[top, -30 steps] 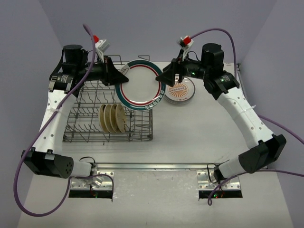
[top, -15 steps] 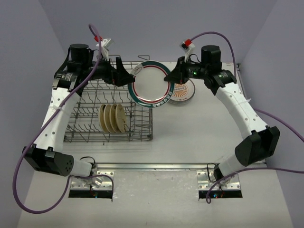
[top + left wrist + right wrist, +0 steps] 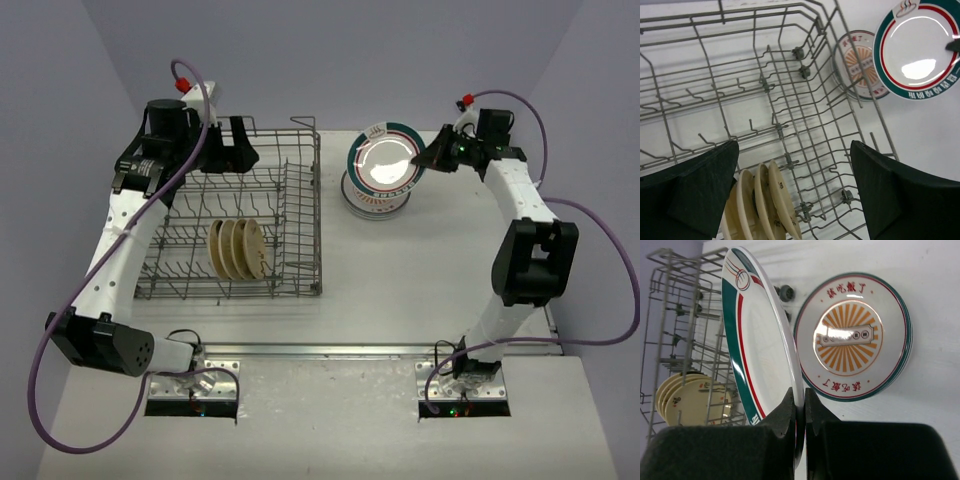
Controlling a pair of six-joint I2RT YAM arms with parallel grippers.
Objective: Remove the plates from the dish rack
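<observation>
My right gripper [image 3: 800,402] [image 3: 432,158] is shut on the rim of a white plate with green and red bands [image 3: 757,350] [image 3: 385,163] [image 3: 917,50], held on edge above the table. Under it lies a stack of banded plates with an orange sunburst centre [image 3: 855,335] [image 3: 375,200] [image 3: 855,62]. The grey wire dish rack [image 3: 300,215] [image 3: 790,90] stands at the left. Four tan plates [image 3: 238,248] [image 3: 765,205] [image 3: 687,395] stand upright in its near rows. My left gripper [image 3: 792,192] [image 3: 232,148] hangs open over the rack's far side, holding nothing.
The rack's right wall [image 3: 318,200] rises close to the plate stack. White table [image 3: 420,290] stretches in front of the stack and to the right of the rack. Purple cables [image 3: 520,100] loop over both arms.
The left gripper let go of the banded plate, opened and drew back over the rack. The right gripper shut on the plate's rim and carried it right, over the stack.
</observation>
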